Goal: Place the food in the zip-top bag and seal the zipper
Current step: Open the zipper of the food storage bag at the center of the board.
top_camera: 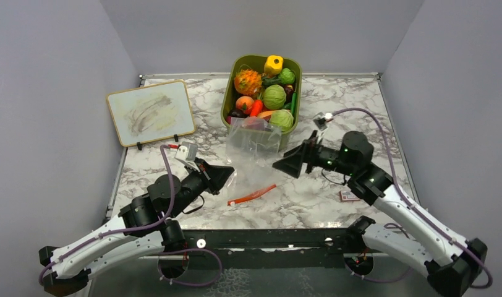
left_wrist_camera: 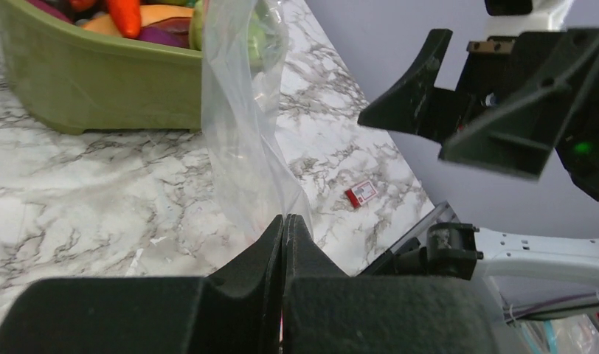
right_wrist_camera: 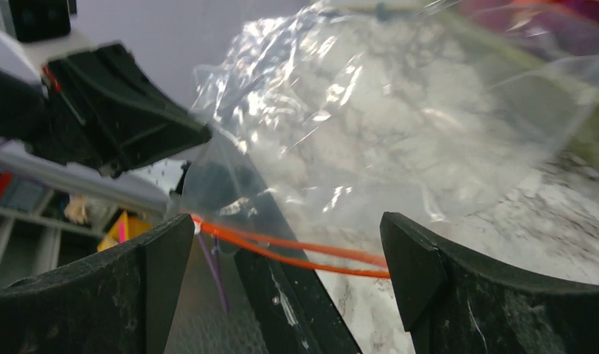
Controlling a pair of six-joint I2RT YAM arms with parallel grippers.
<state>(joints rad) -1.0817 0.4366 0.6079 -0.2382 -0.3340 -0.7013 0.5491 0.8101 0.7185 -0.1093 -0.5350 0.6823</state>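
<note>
**Operator:** Where is the bag?

**Spotter:** Your zip-top bag [top_camera: 255, 145] is mid-table, held up in the air by your left gripper. Its upper part is against the near wall of the olive-green bin [top_camera: 229, 102], which is at 12 o'clock from it. The zipper [top_camera: 251, 195] is at the bag's 6 o'clock, an orange-red strip well above the marble.

**Operator:** And the food?

**Spotter:** All of it that you can see is in the bin. The two cabbage-like balls [top_camera: 274, 97] are on the right side and the orange bumpy fruit [top_camera: 248, 81] is at the back left. The orange-peach fruit [top_camera: 244, 103] is just in front of the bumpy one. They sit among other toy produce.

**Operator:** What is my left doing?

**Spotter:** Your left gripper [left_wrist_camera: 284, 228] is at the bag's 8 o'clock. Its fingers are pressed flat together and pinch the clear film, which rises straight out of them in the wrist view.

**Operator:** And the right?

**Spotter:** Your right gripper [right_wrist_camera: 285, 232] is at the bag's 3 o'clock, with its fingers spread wide and pointed at the bag. In its own camera the zipper runs across the gap between them. I cannot tell whether either finger touches it.

**Operator:** What else is around?

**Spotter:** A whiteboard [top_camera: 151, 111] is propped at 10 o'clock from the bag. A small red tag [top_camera: 349, 195] lies on the table [top_camera: 360, 105] at 4 o'clock, beyond your right arm.
</note>
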